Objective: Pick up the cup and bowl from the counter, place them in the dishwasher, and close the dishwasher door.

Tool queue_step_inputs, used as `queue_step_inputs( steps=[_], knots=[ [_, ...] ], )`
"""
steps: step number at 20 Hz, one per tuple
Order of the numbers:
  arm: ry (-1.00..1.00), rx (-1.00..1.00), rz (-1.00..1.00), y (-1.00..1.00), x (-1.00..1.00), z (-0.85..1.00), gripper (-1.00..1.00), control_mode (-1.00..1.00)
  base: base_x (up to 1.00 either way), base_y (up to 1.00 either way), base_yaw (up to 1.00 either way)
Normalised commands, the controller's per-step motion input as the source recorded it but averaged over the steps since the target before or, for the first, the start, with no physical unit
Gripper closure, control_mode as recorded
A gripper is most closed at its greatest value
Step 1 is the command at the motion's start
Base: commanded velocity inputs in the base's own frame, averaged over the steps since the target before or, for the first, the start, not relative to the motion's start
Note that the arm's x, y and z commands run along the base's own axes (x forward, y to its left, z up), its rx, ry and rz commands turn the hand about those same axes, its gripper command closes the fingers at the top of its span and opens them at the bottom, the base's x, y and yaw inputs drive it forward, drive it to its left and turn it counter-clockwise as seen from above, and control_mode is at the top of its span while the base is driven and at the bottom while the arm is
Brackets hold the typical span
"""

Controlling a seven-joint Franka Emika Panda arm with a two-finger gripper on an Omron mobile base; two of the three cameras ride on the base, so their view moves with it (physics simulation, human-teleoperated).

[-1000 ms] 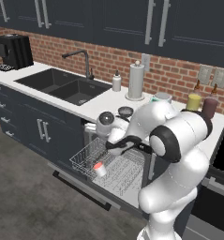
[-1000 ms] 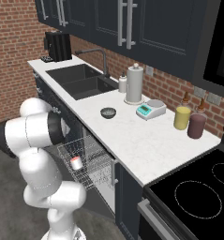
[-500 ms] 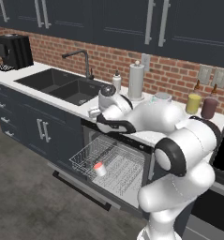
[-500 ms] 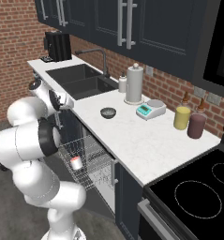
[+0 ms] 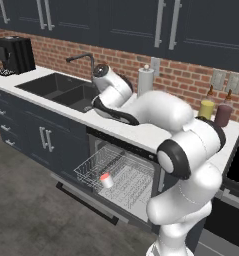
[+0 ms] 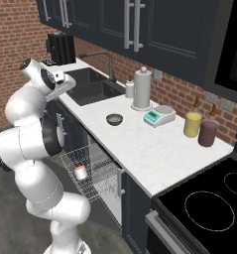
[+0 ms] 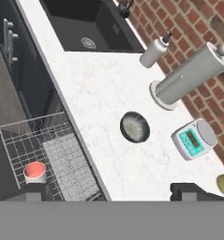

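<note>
The white cup (image 7: pixel 34 172) with its red inside stands in the silver wire rack (image 7: pixel 62 154) of the open dishwasher; the cup (image 5: pixel 106 180) (image 6: pixel 80 172) shows there in both base views. The dark grey bowl (image 7: pixel 135 127) (image 6: pixel 114 119) sits on the white counter (image 7: pixel 99 89), in front of the paper towel roll. My gripper (image 7: pixel 111 192) hovers high above the counter edge, open, with nothing between its fingertips (image 7: pixel 36 191). The bowl lies ahead of it and the cup off to one side below. The dishwasher door (image 5: pixel 83 196) hangs down open under the pulled-out rack (image 5: pixel 116 172).
A sink (image 7: pixel 85 23) lies left of the bowl. A soap dispenser (image 7: pixel 153 51), a paper towel roll (image 7: pixel 188 75) and a teal scale (image 7: pixel 195 138) stand along the brick wall. Yellow (image 6: pixel 192 124) and maroon (image 6: pixel 207 132) canisters stand near the black stove (image 6: pixel 209 203).
The arm has swung up from the dishwasher rack to high above the counter near the sink. The cup stays in the rack. The gripper has stayed open.
</note>
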Motion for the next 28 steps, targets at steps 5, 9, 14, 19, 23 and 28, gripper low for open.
queue_step_inputs(
  steps=[5, 9, 14, 19, 23, 28],
  knots=[
    [0.1, 0.0, 0.17, -0.56, -0.02, -0.09, -1.0, -1.0, 0.0, 0.0, 0.0],
    [0.21, 0.0, 0.21, -0.51, -0.01, -0.34, -1.0, -1.0, 0.0, 0.0, 0.0],
    [0.27, 0.0, 0.13, -0.27, 0.0, -0.37, -1.0, -1.0, 0.0, 0.0, 0.0],
    [0.09, 0.0, 0.0, -0.16, 0.0, -0.35, -1.0, -1.0, 0.0, 0.0, 0.0],
    [0.01, 0.0, -0.04, -0.21, 0.01, -0.31, -1.0, -1.0, 0.0, 0.0, 0.0],
    [0.01, 0.0, -0.13, -0.35, 0.1, -0.42, -1.0, -1.0, 0.0, 0.0, 0.0]
  ],
)
